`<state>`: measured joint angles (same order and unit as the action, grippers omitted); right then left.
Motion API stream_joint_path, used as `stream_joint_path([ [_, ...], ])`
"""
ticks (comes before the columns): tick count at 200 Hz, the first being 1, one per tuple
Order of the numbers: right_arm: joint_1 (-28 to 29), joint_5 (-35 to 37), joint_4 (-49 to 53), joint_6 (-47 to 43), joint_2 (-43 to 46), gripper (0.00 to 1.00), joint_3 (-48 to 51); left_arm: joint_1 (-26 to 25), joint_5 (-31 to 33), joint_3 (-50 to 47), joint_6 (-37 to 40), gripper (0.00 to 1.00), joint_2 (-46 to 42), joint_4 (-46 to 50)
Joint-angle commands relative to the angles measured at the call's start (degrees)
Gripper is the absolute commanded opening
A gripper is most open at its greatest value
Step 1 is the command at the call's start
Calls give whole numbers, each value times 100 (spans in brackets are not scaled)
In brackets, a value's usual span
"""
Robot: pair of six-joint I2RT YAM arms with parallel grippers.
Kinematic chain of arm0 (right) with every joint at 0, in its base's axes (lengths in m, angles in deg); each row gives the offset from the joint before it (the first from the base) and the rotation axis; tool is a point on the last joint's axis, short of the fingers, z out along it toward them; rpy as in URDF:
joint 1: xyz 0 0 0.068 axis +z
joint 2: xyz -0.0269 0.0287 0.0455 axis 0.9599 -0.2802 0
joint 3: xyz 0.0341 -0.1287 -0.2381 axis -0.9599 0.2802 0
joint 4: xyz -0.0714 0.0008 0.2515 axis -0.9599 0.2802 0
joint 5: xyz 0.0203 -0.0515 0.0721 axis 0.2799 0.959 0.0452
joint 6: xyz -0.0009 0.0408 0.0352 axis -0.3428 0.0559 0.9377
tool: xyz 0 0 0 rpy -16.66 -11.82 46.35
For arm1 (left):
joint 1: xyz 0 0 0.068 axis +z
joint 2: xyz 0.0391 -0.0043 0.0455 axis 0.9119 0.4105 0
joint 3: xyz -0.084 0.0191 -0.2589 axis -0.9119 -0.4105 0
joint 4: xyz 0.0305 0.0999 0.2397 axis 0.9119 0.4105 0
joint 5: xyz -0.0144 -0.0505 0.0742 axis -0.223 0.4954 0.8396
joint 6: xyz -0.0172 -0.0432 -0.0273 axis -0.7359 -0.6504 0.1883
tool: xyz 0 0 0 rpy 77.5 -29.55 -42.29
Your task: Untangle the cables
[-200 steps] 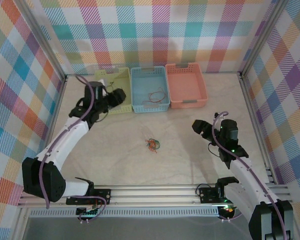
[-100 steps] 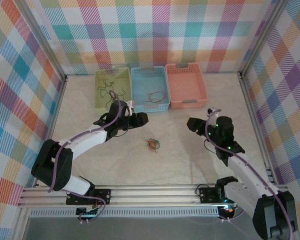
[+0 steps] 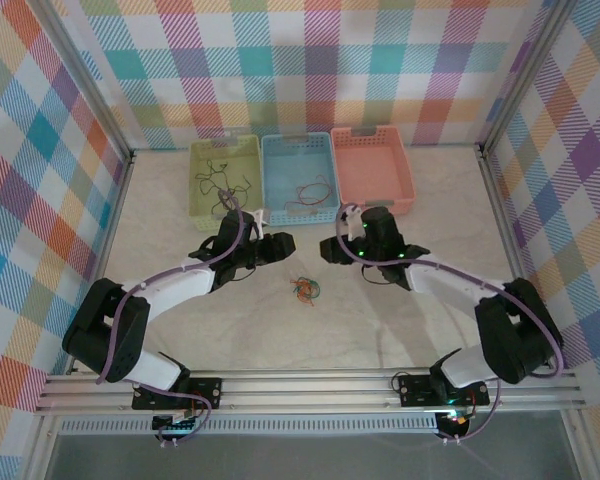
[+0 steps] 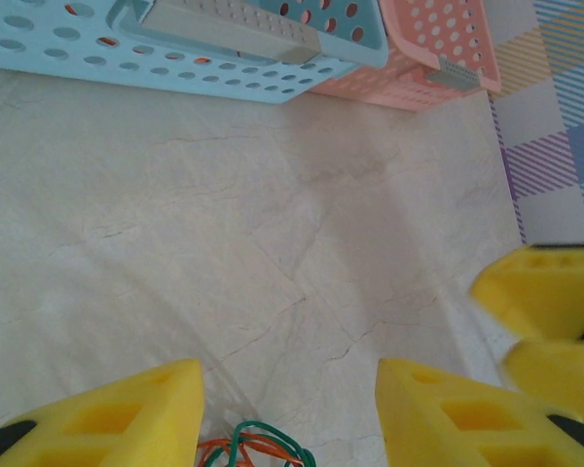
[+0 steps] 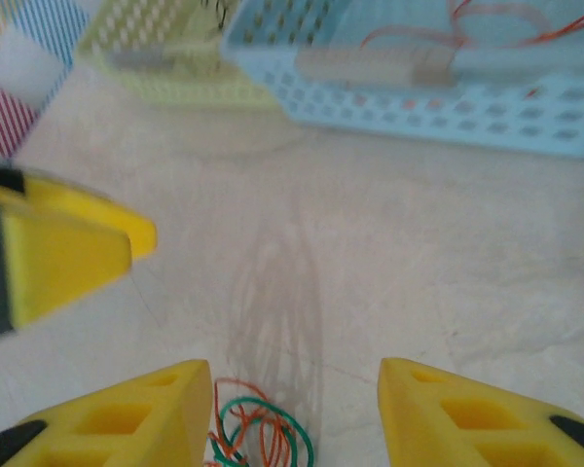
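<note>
Three baskets (image 3: 302, 214), one cable clump (image 3: 304, 290) on the worktop (image 3: 400, 320), just near of and between left gripper (image 3: 283, 242) and right gripper (image 3: 331, 248); both parted, empty.

Three baskets (image 3: 296, 137), one cable clump (image 3: 304, 290), two grippers (image 3: 283, 243).

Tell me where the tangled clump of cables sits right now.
In the top view the clump of cables lies mid-table, apart from and nearer the arm bases than the left gripper and right gripper, in front of the blue basket.
</note>
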<state>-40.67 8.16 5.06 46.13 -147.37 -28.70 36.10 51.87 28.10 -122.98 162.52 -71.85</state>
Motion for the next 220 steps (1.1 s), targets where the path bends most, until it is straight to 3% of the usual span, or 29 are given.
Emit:
stream_joint_path([
  [1, 218, -11, 9, -653, -331, 46, -64, -48, 188, -47, -28, 50, -89, -108],
  [84, 769, -210, 334, -2042, -794, 47, -291, -48, 457, -36, 79, 49, -281, 154],
  [156, 912, -149, 657, -2200, -1115, 47, -560, -47, 475, -25, 101, 49, -291, 196],
  [220, 913, 118, 944, -2164, -1264, 40, -704, -47, 501, -12, 126, 49, -305, 246],
])
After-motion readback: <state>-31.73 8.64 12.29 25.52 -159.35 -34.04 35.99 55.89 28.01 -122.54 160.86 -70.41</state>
